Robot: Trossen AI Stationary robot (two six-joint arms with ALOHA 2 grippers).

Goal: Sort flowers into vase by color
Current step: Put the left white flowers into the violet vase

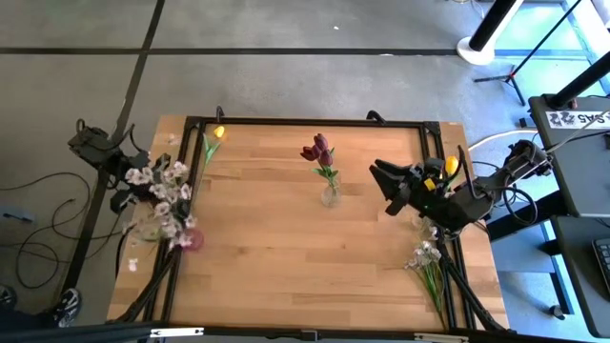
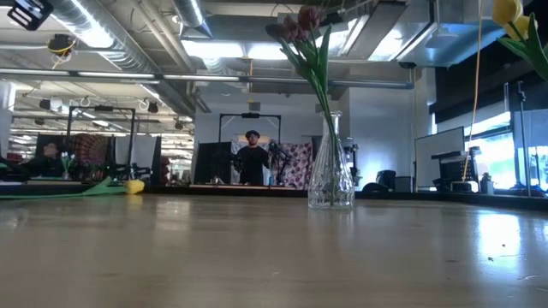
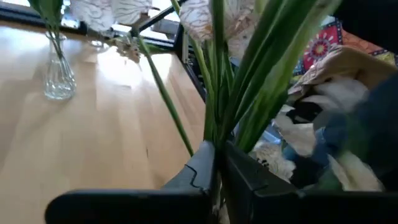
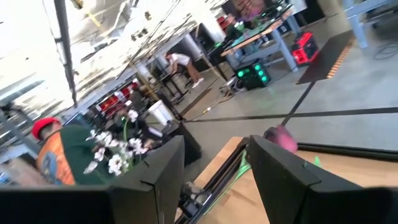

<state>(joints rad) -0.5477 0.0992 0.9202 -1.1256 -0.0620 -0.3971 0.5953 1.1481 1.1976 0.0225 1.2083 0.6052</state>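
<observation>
Left gripper [image 3: 217, 163] is clenching white-pink sprigs [image 1: 160, 195] at the counter's [image 1: 267, 248] left edge; right gripper [image 1: 386, 181], fingers spread and empty, is hovering near the central vase [image 1: 330, 195] of maroon tulips [image 1: 318, 150]; next move: carrying the sprigs to a matching vase.

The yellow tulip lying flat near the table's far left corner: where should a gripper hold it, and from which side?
Probably mid-stem, from straight above, fingers across the stem. The yellow tulip lies flat on the table, head toward the far edge; its stem is slim.
</observation>
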